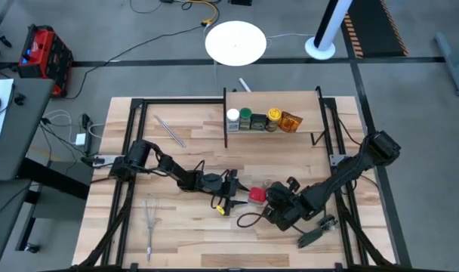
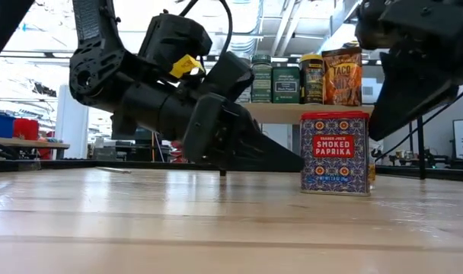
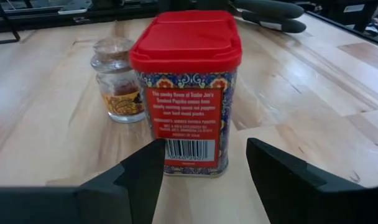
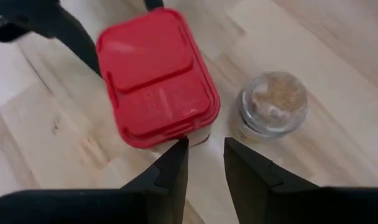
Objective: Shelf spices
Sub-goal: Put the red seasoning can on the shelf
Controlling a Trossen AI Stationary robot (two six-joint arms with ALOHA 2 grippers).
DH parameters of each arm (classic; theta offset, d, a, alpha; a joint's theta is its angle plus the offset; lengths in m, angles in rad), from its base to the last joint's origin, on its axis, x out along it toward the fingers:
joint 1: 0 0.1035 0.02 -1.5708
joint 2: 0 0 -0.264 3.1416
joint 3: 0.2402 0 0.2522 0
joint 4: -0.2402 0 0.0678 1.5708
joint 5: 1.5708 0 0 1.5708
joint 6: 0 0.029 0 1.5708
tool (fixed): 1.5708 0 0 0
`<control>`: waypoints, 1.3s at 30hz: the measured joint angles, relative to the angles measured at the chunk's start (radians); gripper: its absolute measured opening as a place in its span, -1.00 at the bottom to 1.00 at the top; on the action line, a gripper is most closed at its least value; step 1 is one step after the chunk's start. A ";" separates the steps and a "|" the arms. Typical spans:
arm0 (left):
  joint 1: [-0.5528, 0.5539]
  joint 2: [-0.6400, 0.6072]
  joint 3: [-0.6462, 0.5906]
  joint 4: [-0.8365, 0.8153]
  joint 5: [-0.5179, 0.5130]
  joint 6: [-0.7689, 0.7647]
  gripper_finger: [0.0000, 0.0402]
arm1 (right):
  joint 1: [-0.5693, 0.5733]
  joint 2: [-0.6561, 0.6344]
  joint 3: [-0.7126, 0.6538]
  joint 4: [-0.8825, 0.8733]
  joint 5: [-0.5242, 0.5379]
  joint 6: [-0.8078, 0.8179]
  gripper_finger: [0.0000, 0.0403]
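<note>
Left gripper (image 3: pixel 201 168): hovering low over the counter (image 1: pixel 192 234), fingers (image 3: pixel 142 174) spread wide on either side of the paprika tin, apart from its walls.
Right gripper (image 4: pixel 204 158): hanging above the gap between tin and jar, fingers (image 4: pixel 173 168) standing narrowly apart, pinching nothing.
Smoked paprika tin (image 2: pixel 335 152): standing upright near the counter's middle, red lid (image 4: pixel 155 74) shut, between the two grippers.
Small glass jar (image 4: pixel 271 106): standing upright just beside the tin, pale cork-like top.
Shelf (image 1: pixel 271 134): sitting at the far side of the counter, right of centre, pale board between black posts.
Shelved spices: lining up left to right, white-capped jar (image 1: pixel 232 117), green-capped jar (image 1: pixel 245 116), dark tin (image 1: pixel 258 119), yellow-capped jar (image 1: pixel 274 116), orange taco packet (image 1: pixel 291 122).
Whisk (image 1: pixel 151 219): lying near the left edge.
Black-handled tool (image 1: pixel 314 231): lying near the right edge.
</note>
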 joint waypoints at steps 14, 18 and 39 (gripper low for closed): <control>0.046 0.000 0.016 -0.001 0.013 -0.047 0.09 | -0.044 0.001 -0.026 0.058 -0.033 -0.079 -0.47; 0.055 0.000 0.016 -0.002 0.072 -0.045 0.11 | -0.043 0.001 -0.026 0.056 -0.033 -0.079 -0.47; 0.064 -0.001 0.017 -0.122 0.245 -0.003 0.27 | 0.055 -0.002 -0.018 -0.158 -0.062 0.098 -0.47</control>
